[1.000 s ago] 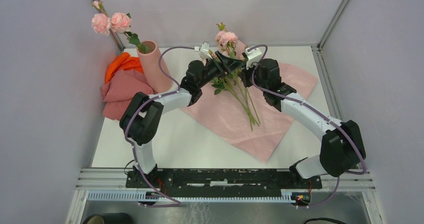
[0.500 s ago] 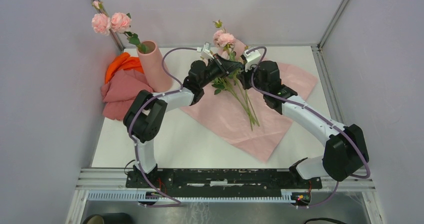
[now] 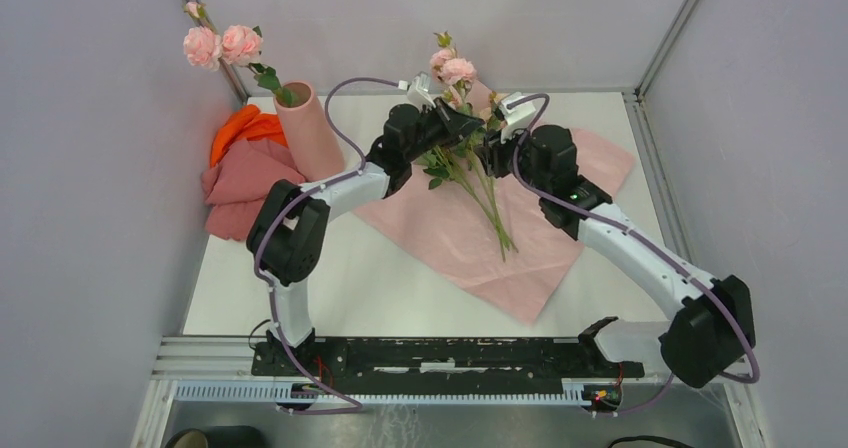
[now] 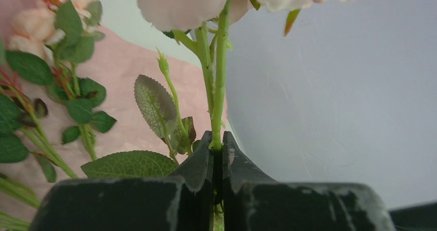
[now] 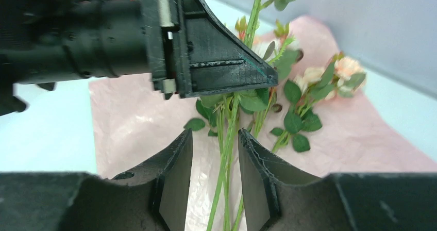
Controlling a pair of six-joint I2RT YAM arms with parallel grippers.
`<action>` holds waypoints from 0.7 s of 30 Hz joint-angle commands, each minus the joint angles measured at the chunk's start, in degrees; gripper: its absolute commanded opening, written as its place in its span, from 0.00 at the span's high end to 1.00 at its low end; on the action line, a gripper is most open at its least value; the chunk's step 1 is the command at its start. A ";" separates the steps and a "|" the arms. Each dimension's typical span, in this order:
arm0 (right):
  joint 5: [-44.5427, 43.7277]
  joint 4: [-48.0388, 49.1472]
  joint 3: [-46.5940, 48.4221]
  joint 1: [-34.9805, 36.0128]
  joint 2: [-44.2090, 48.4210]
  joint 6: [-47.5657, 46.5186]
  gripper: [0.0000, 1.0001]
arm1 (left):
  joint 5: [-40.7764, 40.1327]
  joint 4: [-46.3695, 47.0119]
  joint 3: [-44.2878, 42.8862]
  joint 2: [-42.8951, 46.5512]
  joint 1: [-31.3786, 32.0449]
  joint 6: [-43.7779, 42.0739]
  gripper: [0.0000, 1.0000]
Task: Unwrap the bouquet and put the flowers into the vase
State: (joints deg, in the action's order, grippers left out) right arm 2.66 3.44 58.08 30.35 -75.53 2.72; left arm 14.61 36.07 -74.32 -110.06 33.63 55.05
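With the sheet point(image 3: 560, 238) spread open on the desk point(image 3: 330, 288) and two roses point(image 3: 222, 44) in the vase point(image 3: 310, 138), left jaws pinch a raised stem point(image 4: 220, 86), right jaws stand part-open around stems, and other flowers point(image 3: 495, 218) lie waiting.

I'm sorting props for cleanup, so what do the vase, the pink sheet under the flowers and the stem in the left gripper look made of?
Vase: matte pale pink, no glare; ceramic or plastic, unclear.
Pink sheet: thin, softly creased, probably tissue paper.
Rose stem: smooth, even light green, moulded look; likely plastic.
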 commanded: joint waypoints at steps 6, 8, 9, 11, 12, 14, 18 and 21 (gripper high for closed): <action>-7.27 3.20 -1.77 0.29 13.28 -1.82 0.55 | -13.44 -19.26 -12.21 8.41 -2.89 -25.69 0.98; -9.29 3.15 -2.46 0.19 14.29 -2.28 0.55 | -17.54 -20.79 -14.72 10.21 -3.48 -31.82 0.98; -10.35 2.95 -2.54 0.20 14.35 -2.99 0.55 | -19.68 -20.27 -15.25 11.47 -3.67 -35.39 0.98; -11.56 2.69 -2.76 0.04 13.82 -3.91 0.55 | -24.92 -19.41 -17.31 13.27 -4.23 -42.09 0.98; -11.75 2.86 -2.97 -0.09 13.32 -3.95 0.55 | -27.00 -20.17 -19.41 13.57 -4.72 -44.97 0.98; -11.45 2.72 -3.02 -0.37 12.29 -4.03 0.55 | -29.77 -22.70 -24.50 12.94 -6.04 -49.98 0.98; -10.92 1.34 -3.55 -1.27 11.14 -4.82 0.55 | -35.53 -20.74 -28.45 12.99 -8.57 -61.59 0.98; -10.44 1.22 -4.42 -2.39 10.90 -4.92 0.55 | -35.96 -17.18 -29.14 13.27 -11.57 -66.55 0.98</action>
State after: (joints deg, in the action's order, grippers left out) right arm -6.81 4.58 54.37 29.21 -64.62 -1.08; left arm -15.64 14.94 -101.21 -98.21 25.21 2.81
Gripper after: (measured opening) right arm 0.451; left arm 0.067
